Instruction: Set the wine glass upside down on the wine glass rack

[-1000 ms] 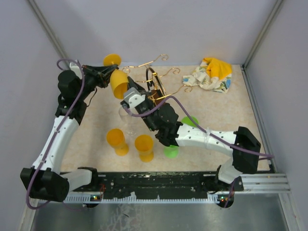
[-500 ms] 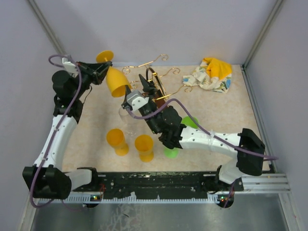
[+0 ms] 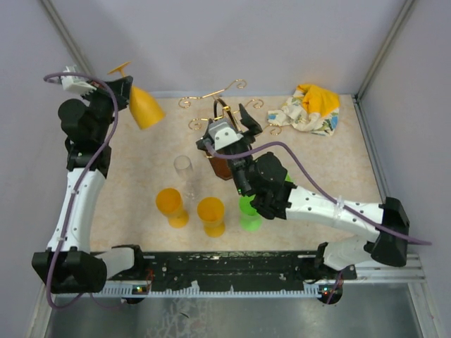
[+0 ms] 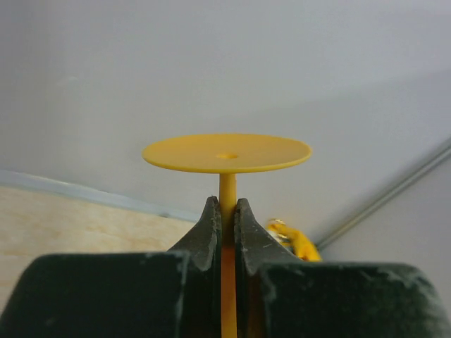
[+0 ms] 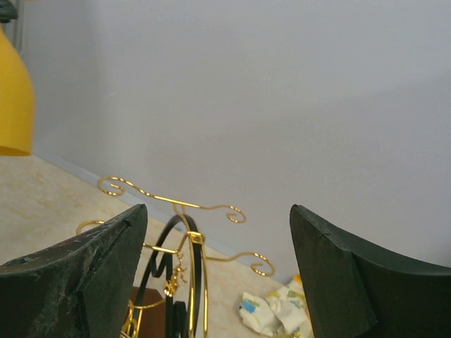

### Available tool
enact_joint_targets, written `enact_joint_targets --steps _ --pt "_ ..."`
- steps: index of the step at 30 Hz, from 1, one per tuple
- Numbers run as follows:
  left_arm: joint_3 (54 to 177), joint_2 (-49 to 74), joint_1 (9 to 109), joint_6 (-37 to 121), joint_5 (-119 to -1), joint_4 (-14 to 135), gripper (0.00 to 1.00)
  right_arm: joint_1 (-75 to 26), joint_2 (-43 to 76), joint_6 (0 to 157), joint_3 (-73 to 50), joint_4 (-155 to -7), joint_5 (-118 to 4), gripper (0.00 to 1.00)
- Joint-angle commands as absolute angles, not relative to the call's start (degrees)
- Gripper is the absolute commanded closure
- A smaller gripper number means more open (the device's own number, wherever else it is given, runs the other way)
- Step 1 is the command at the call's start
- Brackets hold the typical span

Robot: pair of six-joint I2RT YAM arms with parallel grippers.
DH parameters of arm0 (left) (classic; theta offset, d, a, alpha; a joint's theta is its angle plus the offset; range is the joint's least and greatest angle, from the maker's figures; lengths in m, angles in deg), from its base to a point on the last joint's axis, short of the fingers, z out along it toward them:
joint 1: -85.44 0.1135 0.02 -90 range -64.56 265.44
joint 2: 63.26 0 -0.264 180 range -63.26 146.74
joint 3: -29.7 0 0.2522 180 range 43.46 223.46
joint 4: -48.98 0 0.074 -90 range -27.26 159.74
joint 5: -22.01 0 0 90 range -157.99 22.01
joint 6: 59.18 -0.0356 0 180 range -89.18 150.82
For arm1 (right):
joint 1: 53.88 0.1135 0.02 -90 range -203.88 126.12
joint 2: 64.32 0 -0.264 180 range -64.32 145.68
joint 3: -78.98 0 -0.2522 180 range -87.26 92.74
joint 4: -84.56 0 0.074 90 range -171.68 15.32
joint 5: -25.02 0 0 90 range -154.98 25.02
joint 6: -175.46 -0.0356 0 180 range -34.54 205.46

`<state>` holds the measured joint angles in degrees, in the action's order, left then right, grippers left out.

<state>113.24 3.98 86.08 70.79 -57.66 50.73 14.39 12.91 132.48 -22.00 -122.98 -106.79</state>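
Note:
My left gripper [image 3: 118, 86] is shut on the stem of a yellow wine glass [image 3: 145, 107]. It holds the glass high at the far left, bowl slanting down to the right and foot [image 3: 120, 68] up. In the left wrist view the stem [image 4: 227, 201] is pinched between the fingers, with the round foot [image 4: 227, 152] above. The wine glass rack [image 3: 224, 105], gold wire on a dark brown base [image 3: 220, 167], stands at the centre back with no glass on it. My right gripper [image 3: 229, 124] hovers open over its loop handle [image 5: 189, 243], fingers [image 5: 95, 264] wide apart and holding nothing.
On the table stand two more yellow glasses [image 3: 171, 205] [image 3: 211, 215], a clear glass [image 3: 183, 169] and two green glasses [image 3: 249, 213] partly under the right arm. A crumpled white and yellow cloth [image 3: 308, 109] lies at the back right. Grey walls close in the back and sides.
The left arm has lifted the yellow glass up and left, away from the rack. The right gripper has gone from shut to wide open and has shifted right over the rack.

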Motion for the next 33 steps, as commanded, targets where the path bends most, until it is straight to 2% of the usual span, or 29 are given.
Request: enact_joint_targets --steps 1,5,11,14,21,27,33 --pt "108.40 3.35 86.31 51.66 -63.85 43.91 1.00 14.86 7.06 129.32 -20.84 -116.11 -113.83 0.16" --pt "100.57 4.18 86.25 46.95 -61.70 35.79 1.00 14.86 3.21 124.82 -21.29 -108.36 -114.51 0.12" --pt "86.36 6.06 86.23 43.48 -53.52 11.25 1.00 14.83 -2.74 122.67 -24.96 -105.75 -115.58 0.11" --pt "84.91 8.17 85.84 42.27 -49.44 8.85 1.00 14.81 -5.19 122.85 -27.12 -105.85 -116.01 0.11" --pt "81.50 15.92 84.43 42.98 -36.42 -7.84 1.00 14.76 -8.29 123.43 -30.47 -106.55 -116.38 0.10" --pt "84.08 24.91 83.99 46.87 -27.03 -15.53 1.00 14.77 -9.50 123.53 -31.01 -105.71 -116.58 0.10" --pt "87.87 30.16 82.73 48.43 -24.08 -18.38 1.00 14.76 -9.75 123.51 -31.04 -104.97 -116.97 0.10"
